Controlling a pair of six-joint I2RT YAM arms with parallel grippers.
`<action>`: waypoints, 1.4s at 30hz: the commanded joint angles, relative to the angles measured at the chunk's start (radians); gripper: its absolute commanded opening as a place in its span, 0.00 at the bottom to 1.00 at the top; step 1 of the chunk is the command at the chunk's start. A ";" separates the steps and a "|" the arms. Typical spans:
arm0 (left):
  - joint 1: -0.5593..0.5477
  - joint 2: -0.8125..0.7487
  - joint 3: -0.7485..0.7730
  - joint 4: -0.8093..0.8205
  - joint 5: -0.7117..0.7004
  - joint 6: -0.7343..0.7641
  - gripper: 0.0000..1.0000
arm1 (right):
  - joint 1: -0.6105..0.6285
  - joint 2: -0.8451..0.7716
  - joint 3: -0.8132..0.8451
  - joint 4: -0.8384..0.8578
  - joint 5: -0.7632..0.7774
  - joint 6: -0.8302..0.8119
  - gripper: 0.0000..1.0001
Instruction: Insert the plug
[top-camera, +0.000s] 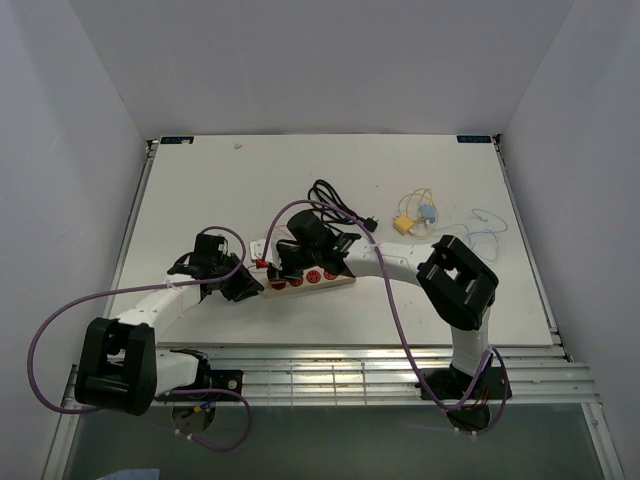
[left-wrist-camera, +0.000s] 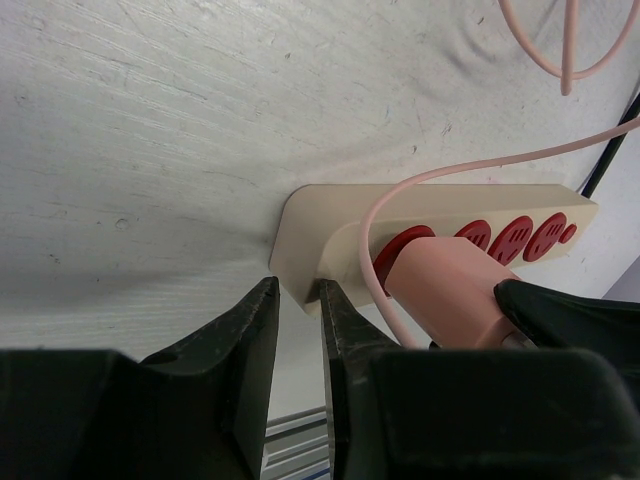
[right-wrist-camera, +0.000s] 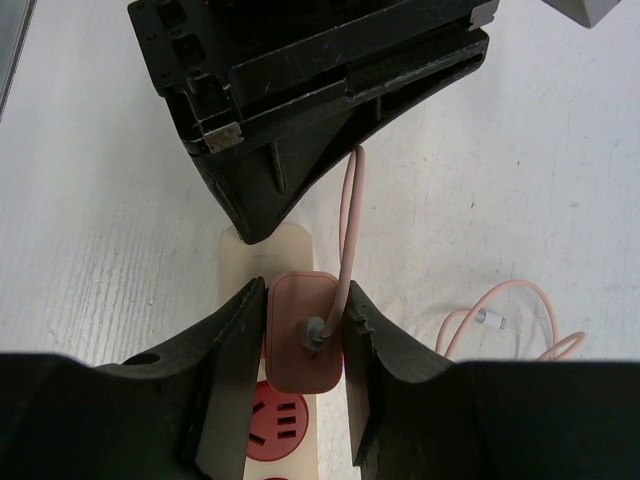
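Over the end socket of the power strip (left-wrist-camera: 330, 215), the right gripper (right-wrist-camera: 305, 300) is clamping the pink plug (right-wrist-camera: 298, 350) while the left gripper (left-wrist-camera: 298, 292), fingers nearly together, is sitting at the strip's end, gripping it or not I cannot tell; a tilted push risks jamming the prongs and skidding the strip.

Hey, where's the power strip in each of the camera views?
Top external: power strip at centre, partly under the right gripper.
Left wrist: power strip right of centre, reaching the right edge.
Right wrist: power strip bottom centre, beneath the pink plug.
Shared landmark: its red sockets.
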 joint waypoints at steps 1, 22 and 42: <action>0.005 0.011 -0.006 -0.020 -0.027 0.021 0.33 | -0.012 0.066 -0.055 -0.127 0.065 -0.033 0.08; 0.005 0.046 0.000 -0.017 -0.016 0.028 0.30 | -0.005 0.043 -0.337 0.178 0.163 0.062 0.08; 0.003 0.053 -0.007 -0.008 -0.015 0.027 0.30 | 0.015 0.142 -0.323 0.148 0.164 0.108 0.08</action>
